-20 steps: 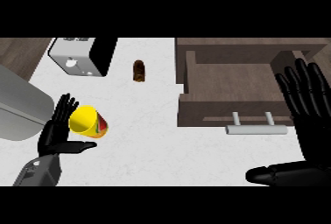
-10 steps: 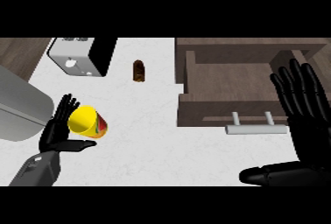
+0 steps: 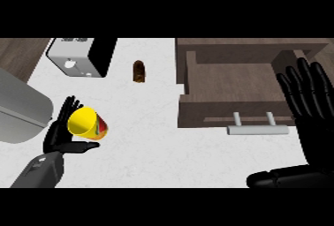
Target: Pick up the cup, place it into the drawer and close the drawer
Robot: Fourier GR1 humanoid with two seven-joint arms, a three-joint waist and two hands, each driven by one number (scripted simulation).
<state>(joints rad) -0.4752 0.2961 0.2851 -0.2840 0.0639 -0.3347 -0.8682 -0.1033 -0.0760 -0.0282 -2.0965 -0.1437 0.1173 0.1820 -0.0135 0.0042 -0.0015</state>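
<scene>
White speckled worktop (image 3: 150,150) carries the rest. Toaster-like appliance (image 3: 81,56) at top left: white top, black right side, cut off by the upper edge. Small brown bottle-shaped item (image 3: 139,71) just right of it, standing apart on bare surface, dark cap end toward the top. Large grey rounded object (image 3: 20,112) at the left edge, partly out of view. Wood-grain strip (image 3: 23,53) in the top-left corner.

At the lower left, the left hand (image 3: 60,137) stands with fingers straight and thumb out. The right hand (image 3: 310,99) rests open, fingers up, at the right edge.
</scene>
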